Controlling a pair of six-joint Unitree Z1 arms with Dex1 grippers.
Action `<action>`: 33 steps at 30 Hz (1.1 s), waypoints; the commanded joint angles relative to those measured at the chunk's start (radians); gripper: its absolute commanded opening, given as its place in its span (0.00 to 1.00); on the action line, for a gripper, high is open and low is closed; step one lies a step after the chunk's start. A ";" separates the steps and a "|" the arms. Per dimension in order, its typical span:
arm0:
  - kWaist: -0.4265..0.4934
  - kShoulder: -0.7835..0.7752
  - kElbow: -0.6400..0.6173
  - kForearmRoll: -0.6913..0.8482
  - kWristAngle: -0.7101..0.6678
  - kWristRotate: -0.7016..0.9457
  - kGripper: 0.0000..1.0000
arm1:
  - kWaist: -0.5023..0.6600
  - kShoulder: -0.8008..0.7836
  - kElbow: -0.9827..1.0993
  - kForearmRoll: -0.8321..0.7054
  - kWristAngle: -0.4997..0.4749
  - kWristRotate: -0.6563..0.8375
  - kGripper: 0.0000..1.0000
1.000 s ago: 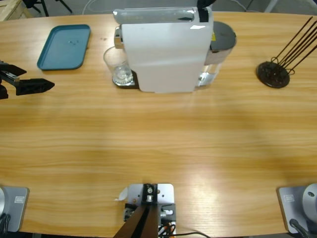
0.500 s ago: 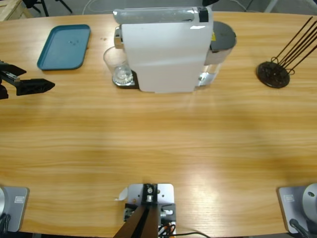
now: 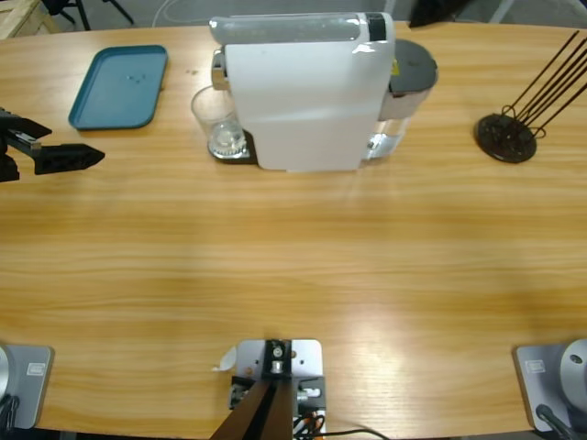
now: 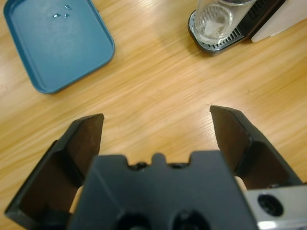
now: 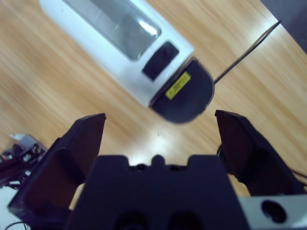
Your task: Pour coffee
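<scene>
The white coffee machine stands at the back middle of the table, and a clear glass sits on its drip tray under the spout. The glass looks clear and I cannot make out coffee in it. My left gripper is open and holds nothing. It hovers over bare wood at the table's left edge, well short of the glass. From above, my right gripper, also open and holding nothing, looks down on the machine's top and its dark water tank lid.
A teal tray lies at the back left, between my left gripper and the machine. A black stand with thin dark rods sits at the right. A dark arm part shows at the top edge behind the machine.
The dark arm part at the top edge has moved right, off the machine's top. My left gripper has barely shifted.
</scene>
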 commanded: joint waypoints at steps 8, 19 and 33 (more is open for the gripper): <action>-0.132 -0.030 0.064 -0.090 -0.013 -0.013 0.97 | 0.020 -0.813 0.928 -0.449 0.000 0.050 1.00; -0.132 -0.095 0.236 -0.339 0.028 0.129 1.00 | 0.020 -0.842 1.050 -0.537 0.031 0.057 1.00; -0.132 -0.101 0.314 -0.479 0.050 0.078 1.00 | 0.022 -0.705 1.007 -0.514 0.086 0.026 1.00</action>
